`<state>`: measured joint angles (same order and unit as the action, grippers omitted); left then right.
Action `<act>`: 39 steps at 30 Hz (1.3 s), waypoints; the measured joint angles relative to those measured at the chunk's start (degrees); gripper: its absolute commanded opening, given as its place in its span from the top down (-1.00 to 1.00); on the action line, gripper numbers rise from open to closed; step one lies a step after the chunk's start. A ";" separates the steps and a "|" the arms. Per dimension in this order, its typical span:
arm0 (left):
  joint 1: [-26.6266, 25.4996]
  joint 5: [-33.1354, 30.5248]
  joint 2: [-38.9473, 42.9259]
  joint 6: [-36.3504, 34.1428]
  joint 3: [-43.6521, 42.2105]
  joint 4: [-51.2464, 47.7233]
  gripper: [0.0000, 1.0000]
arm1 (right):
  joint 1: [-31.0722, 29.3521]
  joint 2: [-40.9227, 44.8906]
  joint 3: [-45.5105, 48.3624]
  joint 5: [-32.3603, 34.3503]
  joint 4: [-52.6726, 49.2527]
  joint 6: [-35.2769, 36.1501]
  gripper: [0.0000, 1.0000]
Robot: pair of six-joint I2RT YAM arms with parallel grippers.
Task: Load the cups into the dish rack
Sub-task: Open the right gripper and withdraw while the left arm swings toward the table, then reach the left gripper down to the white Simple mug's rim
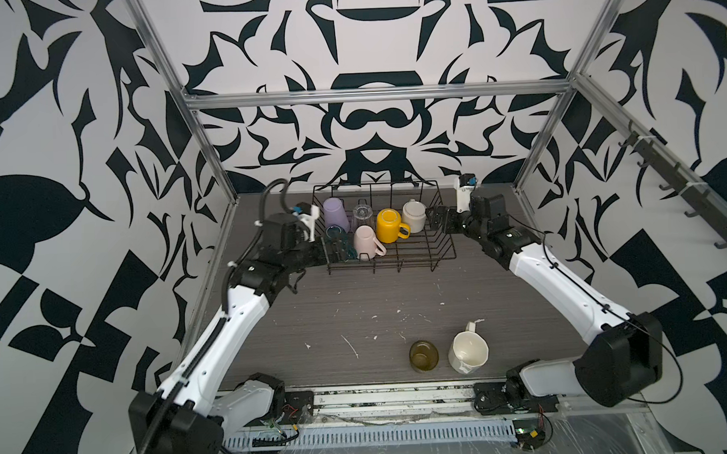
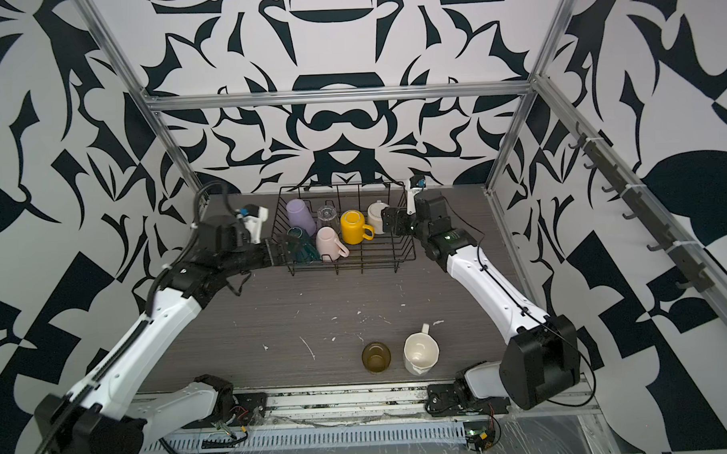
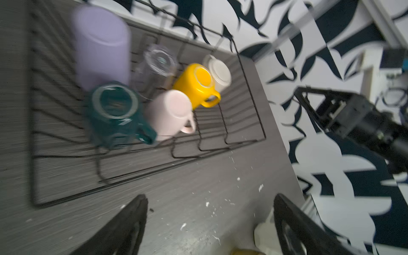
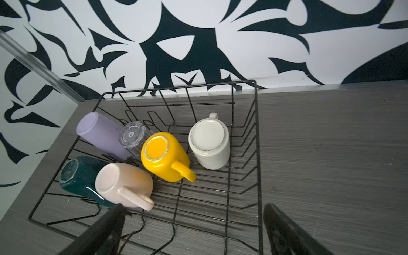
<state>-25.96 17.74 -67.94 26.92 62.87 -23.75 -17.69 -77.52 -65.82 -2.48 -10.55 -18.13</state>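
The black wire dish rack [image 1: 412, 252] stands at the back of the table. Bottom-up inside it are a lilac tumbler [image 1: 335, 214], a clear glass [image 1: 362, 214], a yellow mug [image 1: 389, 225], a cream mug [image 1: 414, 216], a pink mug [image 1: 365, 241] and a dark green mug [image 2: 303, 243]. An olive glass [image 1: 423, 355] and a white faceted mug [image 1: 468, 351] stand upright near the table's front edge. My left gripper [image 3: 212, 196] hangs open and empty at the rack's left end, beside the green mug. My right gripper [image 4: 194, 209] is open and empty over the rack's right end, near the cream mug.
The grey table [image 1: 356, 303] between the rack and the two front cups carries only white flecks. Metal frame posts [image 1: 209, 158] stand at the back corners. A rail with hooks [image 1: 685, 192] runs along the right wall.
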 measured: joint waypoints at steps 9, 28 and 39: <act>-16.41 -1.92 -11.67 -5.27 6.62 -3.76 -0.72 | 4.11 5.97 6.29 -0.28 -0.46 -1.90 -0.99; -36.41 -7.02 -27.74 -14.38 21.38 -9.33 -0.59 | 10.62 8.11 11.17 -5.77 0.04 -4.85 -0.98; -43.45 -11.98 -35.78 -16.35 29.27 -16.61 -0.58 | 11.37 11.04 14.45 -5.75 -0.81 -4.44 -0.97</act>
<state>-69.41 5.76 -103.72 10.57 92.14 -40.36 -6.33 -66.48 -51.37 -8.23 -11.35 -22.57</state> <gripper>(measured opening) 0.793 0.988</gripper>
